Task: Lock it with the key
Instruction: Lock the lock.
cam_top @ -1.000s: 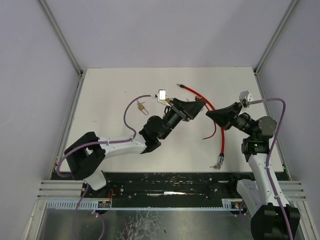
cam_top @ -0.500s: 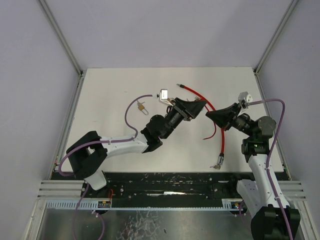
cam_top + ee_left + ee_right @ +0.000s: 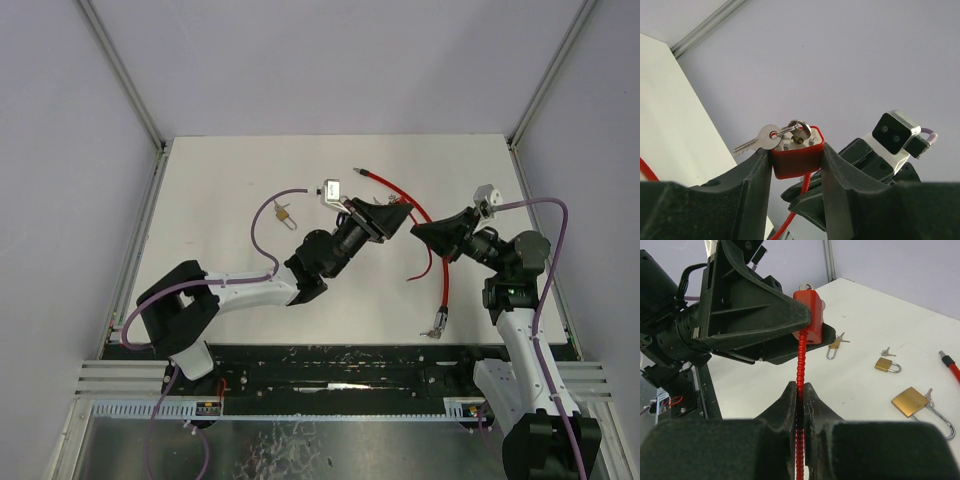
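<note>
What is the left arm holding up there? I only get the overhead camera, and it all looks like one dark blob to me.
Observer: The left wrist camera shows a red padlock squeezed between the fingers of the left gripper.
Visitor: Is there a key in it?
Observer: Yes, a key sits in its top, and a spare key hangs off the same ring.
Visitor: And the right arm?
Observer: In its own wrist camera, the right gripper is pinched shut on the red cable that runs down from the padlock.
</note>
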Robot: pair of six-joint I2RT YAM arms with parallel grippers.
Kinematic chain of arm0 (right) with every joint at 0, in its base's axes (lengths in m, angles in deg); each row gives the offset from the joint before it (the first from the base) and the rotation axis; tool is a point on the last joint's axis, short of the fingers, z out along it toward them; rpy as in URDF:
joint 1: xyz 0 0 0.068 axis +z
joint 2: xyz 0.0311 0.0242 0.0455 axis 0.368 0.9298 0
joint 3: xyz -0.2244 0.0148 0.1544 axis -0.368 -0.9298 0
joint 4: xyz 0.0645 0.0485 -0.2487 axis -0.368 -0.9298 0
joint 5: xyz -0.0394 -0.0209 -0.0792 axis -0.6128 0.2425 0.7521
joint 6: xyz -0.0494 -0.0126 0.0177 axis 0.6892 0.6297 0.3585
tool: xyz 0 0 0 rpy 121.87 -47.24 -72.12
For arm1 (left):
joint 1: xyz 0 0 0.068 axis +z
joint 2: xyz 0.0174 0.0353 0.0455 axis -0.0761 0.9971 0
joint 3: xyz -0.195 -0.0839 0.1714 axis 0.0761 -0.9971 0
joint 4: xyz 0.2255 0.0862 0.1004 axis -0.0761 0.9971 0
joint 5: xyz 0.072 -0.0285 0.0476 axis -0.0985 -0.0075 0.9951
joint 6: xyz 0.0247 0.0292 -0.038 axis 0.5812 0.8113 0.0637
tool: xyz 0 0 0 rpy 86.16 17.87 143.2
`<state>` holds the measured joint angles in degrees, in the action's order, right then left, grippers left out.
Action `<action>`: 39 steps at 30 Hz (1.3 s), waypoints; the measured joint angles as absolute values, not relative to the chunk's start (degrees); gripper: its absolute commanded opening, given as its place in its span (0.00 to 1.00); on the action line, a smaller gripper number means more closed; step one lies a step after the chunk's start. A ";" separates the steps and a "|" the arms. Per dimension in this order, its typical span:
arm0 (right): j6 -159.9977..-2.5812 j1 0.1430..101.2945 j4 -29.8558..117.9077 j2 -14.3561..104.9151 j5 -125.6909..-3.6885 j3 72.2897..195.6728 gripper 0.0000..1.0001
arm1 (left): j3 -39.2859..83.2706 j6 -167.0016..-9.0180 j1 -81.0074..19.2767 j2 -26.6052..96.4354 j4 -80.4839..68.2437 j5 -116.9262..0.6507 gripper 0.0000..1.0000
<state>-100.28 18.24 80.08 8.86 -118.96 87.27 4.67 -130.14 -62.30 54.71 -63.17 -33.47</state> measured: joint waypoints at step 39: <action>-6.69 19.90 10.82 17.06 -129.60 100.76 0.73 | 5.79 -28.12 -53.05 54.73 -16.68 -86.63 0.00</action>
